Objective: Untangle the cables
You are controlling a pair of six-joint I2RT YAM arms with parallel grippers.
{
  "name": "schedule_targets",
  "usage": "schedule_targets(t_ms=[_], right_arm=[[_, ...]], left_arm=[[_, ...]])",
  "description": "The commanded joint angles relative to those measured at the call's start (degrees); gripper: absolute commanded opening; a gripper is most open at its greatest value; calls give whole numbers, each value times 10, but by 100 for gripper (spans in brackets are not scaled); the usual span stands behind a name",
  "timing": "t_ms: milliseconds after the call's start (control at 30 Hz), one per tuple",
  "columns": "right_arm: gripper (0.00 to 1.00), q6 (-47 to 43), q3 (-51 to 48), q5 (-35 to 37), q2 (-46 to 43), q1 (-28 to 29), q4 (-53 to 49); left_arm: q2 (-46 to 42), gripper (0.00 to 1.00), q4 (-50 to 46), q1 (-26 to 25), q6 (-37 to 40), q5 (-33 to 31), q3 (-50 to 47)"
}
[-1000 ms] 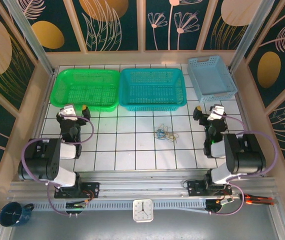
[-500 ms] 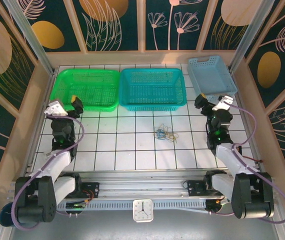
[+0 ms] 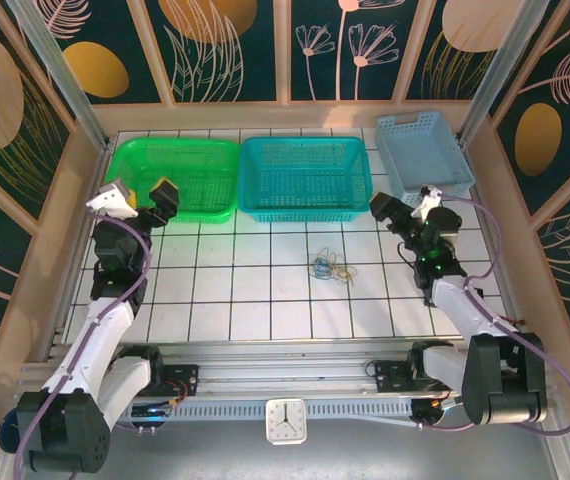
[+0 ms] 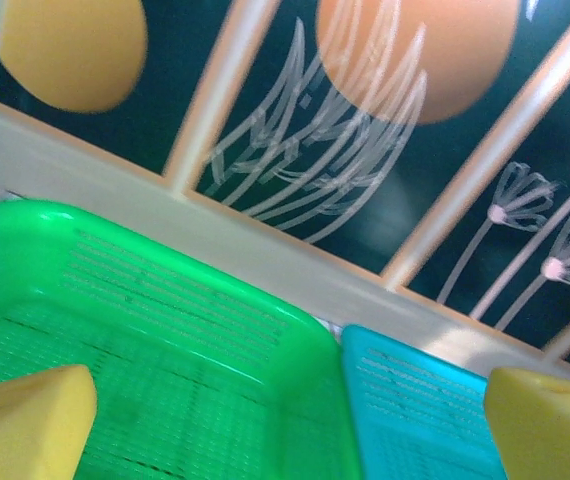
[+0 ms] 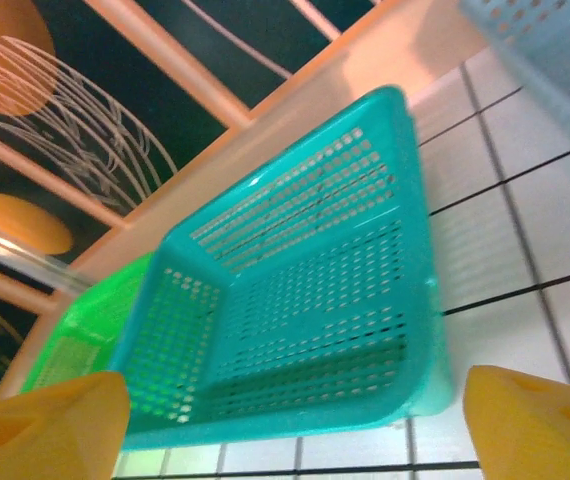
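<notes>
Cables (image 3: 330, 267) lie knotted just in front of the teal basket (image 3: 305, 178), w/ left gripper (image 3: 137, 196) & right gripper (image 3: 403, 203) spread wide, nothing held, the right off its near right corner, the left by the green basket, so I'd pinch separate strands, blue vs cream, then pull apart slow.

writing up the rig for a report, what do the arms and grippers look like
The left arm and right arm have black joints and white links, each trailing a thin purple hose. The left gripper and right gripper are black with a white housing, and the wrist cameras show blunt yellow finger pads.
</notes>
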Motion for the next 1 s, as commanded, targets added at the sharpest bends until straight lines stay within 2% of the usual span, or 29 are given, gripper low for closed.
schedule_targets(t_ms=[0,133,300,500,667,967], right_arm=[[84,-1,40,-56,10,13,-94],[81,-13,52,-7,12,66,-189],[79,-1,32,71,8,151,-236],[78,50,-7,140,27,218,-234],[79,82,-6,142,80,256,-206],[78,137,92,54,265,340,-66]], left_arm=[[3,99,-41,-32,-34,40,20],[28,99,-38,-103,-46,3,20],[90,99,-9,-183,-63,-25,11],[149,99,29,-223,-91,-42,-4],[166,99,35,-228,-90,-48,-5],[156,99,34,-230,-91,-60,-13]])
